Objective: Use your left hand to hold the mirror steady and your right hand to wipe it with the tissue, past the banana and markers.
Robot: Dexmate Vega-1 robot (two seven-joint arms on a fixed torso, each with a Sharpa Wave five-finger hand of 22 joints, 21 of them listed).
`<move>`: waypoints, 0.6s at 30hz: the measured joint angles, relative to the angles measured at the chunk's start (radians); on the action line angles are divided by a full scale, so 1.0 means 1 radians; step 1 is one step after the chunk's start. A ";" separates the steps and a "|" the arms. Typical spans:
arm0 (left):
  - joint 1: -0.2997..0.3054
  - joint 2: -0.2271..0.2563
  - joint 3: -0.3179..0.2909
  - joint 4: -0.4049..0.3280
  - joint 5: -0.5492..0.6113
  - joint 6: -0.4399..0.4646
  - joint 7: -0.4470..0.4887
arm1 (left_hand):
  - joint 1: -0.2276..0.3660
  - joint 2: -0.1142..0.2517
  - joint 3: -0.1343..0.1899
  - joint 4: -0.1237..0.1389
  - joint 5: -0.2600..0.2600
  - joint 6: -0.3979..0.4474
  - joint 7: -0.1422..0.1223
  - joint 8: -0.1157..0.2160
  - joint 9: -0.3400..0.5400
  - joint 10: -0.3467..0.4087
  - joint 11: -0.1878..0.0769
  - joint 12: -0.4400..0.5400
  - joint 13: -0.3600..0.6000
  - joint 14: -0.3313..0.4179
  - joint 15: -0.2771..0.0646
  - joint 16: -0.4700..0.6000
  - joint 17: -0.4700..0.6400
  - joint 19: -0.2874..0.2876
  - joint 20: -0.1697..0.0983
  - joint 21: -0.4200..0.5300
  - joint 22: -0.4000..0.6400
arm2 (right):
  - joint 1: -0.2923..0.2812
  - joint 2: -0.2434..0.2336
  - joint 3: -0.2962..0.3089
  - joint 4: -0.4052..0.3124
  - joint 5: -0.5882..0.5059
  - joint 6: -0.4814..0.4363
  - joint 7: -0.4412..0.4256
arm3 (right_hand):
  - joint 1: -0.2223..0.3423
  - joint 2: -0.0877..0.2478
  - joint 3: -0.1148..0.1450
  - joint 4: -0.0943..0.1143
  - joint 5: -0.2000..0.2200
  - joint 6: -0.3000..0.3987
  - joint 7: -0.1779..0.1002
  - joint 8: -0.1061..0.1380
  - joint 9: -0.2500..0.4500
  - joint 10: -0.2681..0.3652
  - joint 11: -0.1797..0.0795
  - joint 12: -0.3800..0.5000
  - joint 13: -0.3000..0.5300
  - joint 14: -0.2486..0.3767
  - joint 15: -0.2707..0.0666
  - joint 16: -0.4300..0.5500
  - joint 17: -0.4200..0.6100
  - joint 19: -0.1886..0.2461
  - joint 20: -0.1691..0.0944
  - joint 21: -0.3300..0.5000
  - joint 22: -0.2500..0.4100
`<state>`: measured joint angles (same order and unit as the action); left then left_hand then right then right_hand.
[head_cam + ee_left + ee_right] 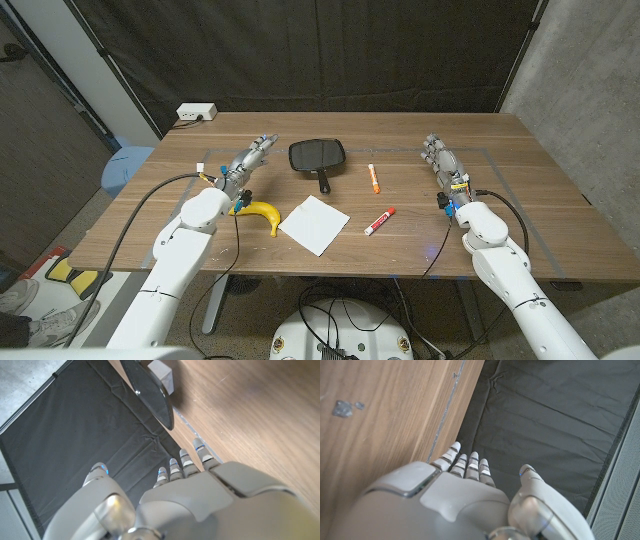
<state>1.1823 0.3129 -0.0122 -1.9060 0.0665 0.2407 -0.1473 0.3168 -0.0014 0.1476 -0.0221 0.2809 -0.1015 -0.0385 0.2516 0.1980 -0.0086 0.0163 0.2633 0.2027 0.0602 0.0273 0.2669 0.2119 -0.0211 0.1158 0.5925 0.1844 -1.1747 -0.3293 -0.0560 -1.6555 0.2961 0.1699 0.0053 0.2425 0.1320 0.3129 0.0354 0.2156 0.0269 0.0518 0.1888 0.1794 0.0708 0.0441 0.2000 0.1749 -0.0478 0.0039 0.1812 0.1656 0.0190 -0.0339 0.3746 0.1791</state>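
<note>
Hands, left hand (245, 167) and right hand (444, 163), hold nothing, fingers extended. White square tissue (314, 224) lies near black-framed hand mirror (318, 156); yellow banana (262, 213) lies beside the tissue

We reach in from the counter's near corners with both arms. Our left robot hand (245, 165) and right robot hand (443, 162) each hold nothing, fingers extended toward the far edge.

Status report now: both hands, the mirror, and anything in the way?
Left hand open, right hand open. Mirror untouched, tissue flat on table. Banana and two markers lie nearby.
</note>
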 measured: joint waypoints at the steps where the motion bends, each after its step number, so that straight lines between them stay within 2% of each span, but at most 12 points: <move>1: 0.003 0.002 -0.002 -0.013 0.001 0.013 -0.006 | 0.000 0.000 0.000 0.000 -0.004 0.004 0.004 0.000 0.000 0.004 0.004 0.000 0.000 0.008 0.001 0.000 0.000 0.010 0.000 0.006 0.000 | -0.002 0.000 0.000 -0.002 -0.001 0.001 -0.003 | 0.000 0.000 -0.002 -0.002 0.000 0.000 0.000 0.000 0.000 0.000 0.000 0.000 0.000 0.000 0.000 0.000 0.000 0.000 0.000 0.000 0.000; 4: 0.003 0.002 -0.002 -0.013 0.002 0.044 -0.028 | -0.003 -0.013 -0.008 0.000 -0.004 0.014 0.014 0.000 0.000 0.023 0.009 0.008 0.000 0.028 -0.001 0.008 0.000 0.037 -0.002 0.009 0.000 | -0.010 -0.002 0.002 -0.010 -0.002 0.002 -0.007 | 0.000 0.000 -0.002 -0.002 0.000 0.000 0.000 0.000 0.000 0.000 0.000 0.000 0.000 0.000 0.000 0.000 0.000 0.000 0.000 0.000 0.000; 5: 0.005 0.005 -0.008 -0.040 0.000 0.065 -0.046 | -0.003 -0.013 -0.009 -0.001 -0.007 0.020 0.020 0.000 0.000 0.027 0.012 0.008 0.000 0.035 0.000 0.008 0.000 0.045 -0.003 0.014 0.000 | -0.010 -0.002 0.002 -0.010 -0.002 0.002 -0.007 | 0.000 0.000 -0.002 -0.002 0.000 0.003 0.003 0.000 0.000 0.000 0.000 0.000 0.000 0.000 0.000 0.000 0.000 0.000 0.000 0.000 0.000; 8: -0.001 0.009 -0.011 -0.049 -0.007 0.094 -0.076 | 0.009 -0.025 -0.014 -0.006 -0.007 0.036 0.036 0.004 0.000 0.049 0.023 0.010 0.000 0.063 0.001 0.016 0.000 0.078 0.004 0.018 -0.003 | -0.015 -0.002 0.003 -0.015 -0.002 0.004 -0.012 | 0.005 -0.005 -0.002 -0.002 0.000 0.004 0.004 0.000 0.000 0.000 0.000 0.000 0.000 0.000 0.000 0.000 0.000 0.000 0.000 0.000 0.000; 10: -0.008 0.011 -0.013 -0.052 -0.016 0.115 -0.100 | 0.010 -0.025 -0.022 -0.008 -0.011 0.058 0.058 0.010 0.000 0.080 0.032 0.015 0.000 0.094 0.004 0.022 0.000 0.116 0.011 0.026 -0.003 | -0.017 -0.003 0.004 -0.017 -0.002 0.004 -0.013 | 0.005 -0.005 -0.001 -0.004 0.000 0.004 0.004 0.000 0.000 0.000 0.000 0.000 0.000 0.000 0.000 0.000 0.000 0.000 0.000 0.000 0.000; 15: -0.028 0.017 -0.016 -0.052 -0.041 0.162 -0.157 | 0.038 -0.033 -0.039 -0.014 -0.020 0.140 0.110 0.019 -0.001 0.212 0.057 0.044 0.000 0.235 -0.003 0.056 -0.002 0.265 0.039 0.057 -0.007 | -0.020 -0.005 0.004 -0.020 -0.006 0.007 -0.021 | 0.005 -0.005 0.002 -0.007 0.000 0.004 0.004 0.000 0.000 0.000 0.000 0.000 0.000 0.000 0.000 0.000 0.000 0.000 0.000 0.000 0.000; 18: -0.035 0.019 -0.017 -0.052 -0.056 0.187 -0.186 | 0.052 -0.033 -0.045 -0.020 -0.026 0.177 0.137 0.019 -0.003 0.272 0.067 0.054 0.000 0.307 -0.010 0.070 -0.004 0.348 0.045 0.070 -0.008 | -0.020 -0.005 0.005 -0.021 -0.007 0.008 -0.023 | 0.011 0.000 0.002 -0.007 0.000 0.004 0.004 0.000 0.000 0.004 0.004 0.000 0.000 0.000 0.000 0.000 0.000 0.000 0.000 0.000 0.000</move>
<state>1.1469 0.3314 -0.0294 -1.9580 0.0108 0.4274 -0.3334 0.3685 -0.0339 0.1030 -0.0418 0.2545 0.0757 0.0989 0.2705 0.1951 0.2637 0.0837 0.3177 0.2026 0.3670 0.0176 0.3368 0.2083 0.3268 0.1612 0.6622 0.1766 -1.1950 -0.3347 -0.0513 -1.6768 0.2891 0.1781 -0.0173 0.2531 0.1319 0.3147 0.0288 0.2156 0.0308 0.0556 0.1888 0.1793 0.0745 0.0478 0.2000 0.1749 -0.0478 0.0039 0.1812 0.1654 0.0190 -0.0339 0.3746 0.1791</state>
